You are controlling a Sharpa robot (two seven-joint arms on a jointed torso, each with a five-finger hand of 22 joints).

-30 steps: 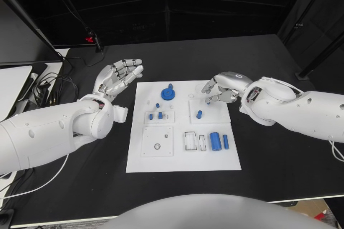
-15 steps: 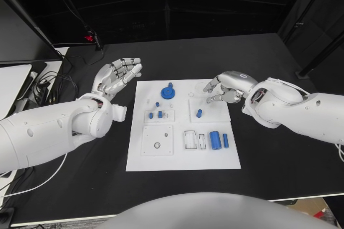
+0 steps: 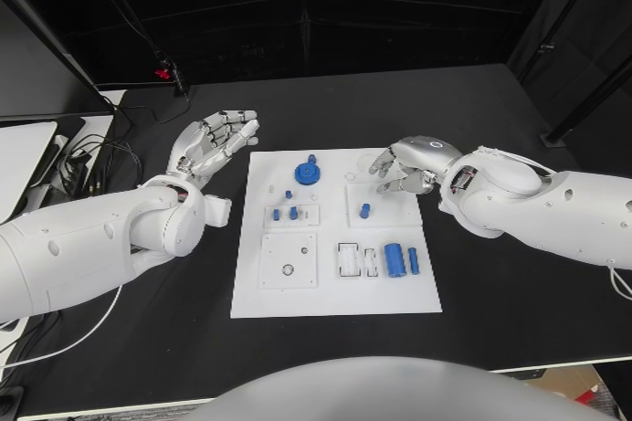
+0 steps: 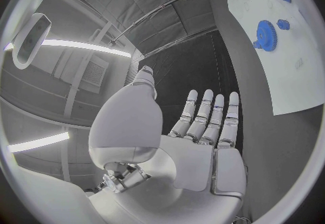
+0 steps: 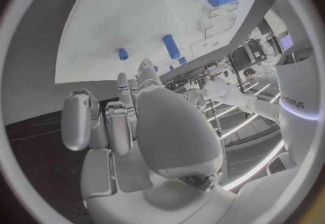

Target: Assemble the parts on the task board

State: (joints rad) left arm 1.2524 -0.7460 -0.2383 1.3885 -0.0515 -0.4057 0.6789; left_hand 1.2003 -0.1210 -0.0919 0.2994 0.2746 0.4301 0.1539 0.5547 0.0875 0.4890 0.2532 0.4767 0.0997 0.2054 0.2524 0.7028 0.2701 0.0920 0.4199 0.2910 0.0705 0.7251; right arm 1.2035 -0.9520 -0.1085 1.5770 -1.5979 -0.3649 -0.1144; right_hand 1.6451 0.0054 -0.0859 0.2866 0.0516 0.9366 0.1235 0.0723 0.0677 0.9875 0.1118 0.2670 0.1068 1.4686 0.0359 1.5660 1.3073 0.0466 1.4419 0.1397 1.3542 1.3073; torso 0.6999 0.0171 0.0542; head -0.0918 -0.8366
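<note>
The right hand (image 3: 405,168), fingers curled and holding nothing, hung over the task board's (image 3: 336,289) top right corner near a small blue peg (image 3: 367,209), likely its next pick; the left hand (image 3: 211,143) waited open beside the board.

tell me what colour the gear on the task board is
Blue; the gear stands out best against the white task board in the head view.
</note>
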